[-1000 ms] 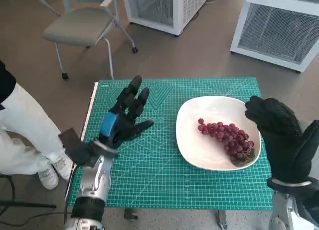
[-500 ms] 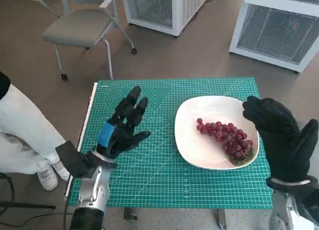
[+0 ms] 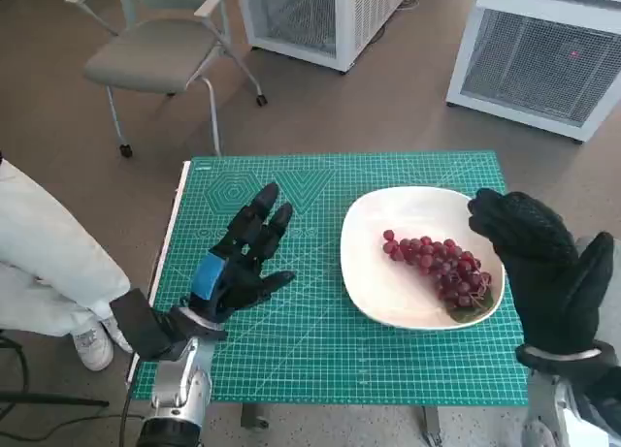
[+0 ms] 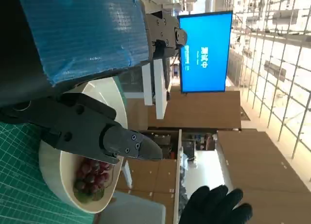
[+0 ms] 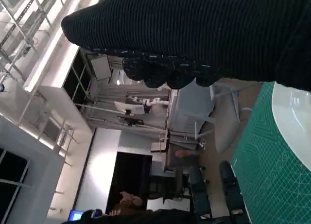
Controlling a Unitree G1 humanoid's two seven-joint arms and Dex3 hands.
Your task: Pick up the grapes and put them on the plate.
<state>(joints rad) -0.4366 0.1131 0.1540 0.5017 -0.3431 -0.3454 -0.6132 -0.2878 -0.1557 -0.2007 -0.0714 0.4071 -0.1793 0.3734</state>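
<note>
The bunch of red grapes (image 3: 439, 269) lies on the white plate (image 3: 388, 297), toward the side of the plate nearest the right hand. The plate sits on the green cutting mat (image 3: 310, 350) that covers the small table, on the robot's right half of it.

The left hand (image 3: 238, 258) is raised over the left part of the mat, well apart from the plate. Its black fingers (image 3: 262, 212) are stretched out and slightly spread, the thumb sticking out sideways toward the plate. It holds nothing and touches nothing that can be seen. In the left wrist view the blue-taped back of the left hand (image 4: 82, 29) fills the upper part, one black finger (image 4: 97, 134) reaches across in front of the plate (image 4: 53, 180), and the grapes (image 4: 92, 173) show inside the plate beyond it.

The right hand (image 3: 539, 263), in its black knitted glove, is held up just beside the plate's right rim, near the grapes but not touching them. Its fingers are extended and lie fairly close together, with nothing in them. The right wrist view shows the glove (image 5: 204, 39) as a dark band, a sliver of the plate (image 5: 296, 122) on the mat (image 5: 272, 185) and much of the room beyond.

On the floor beyond the table stand a grey chair (image 3: 160, 49) and two white cabinets (image 3: 543, 54). A person's leg in white trousers (image 3: 49, 272) shows at the left edge.
</note>
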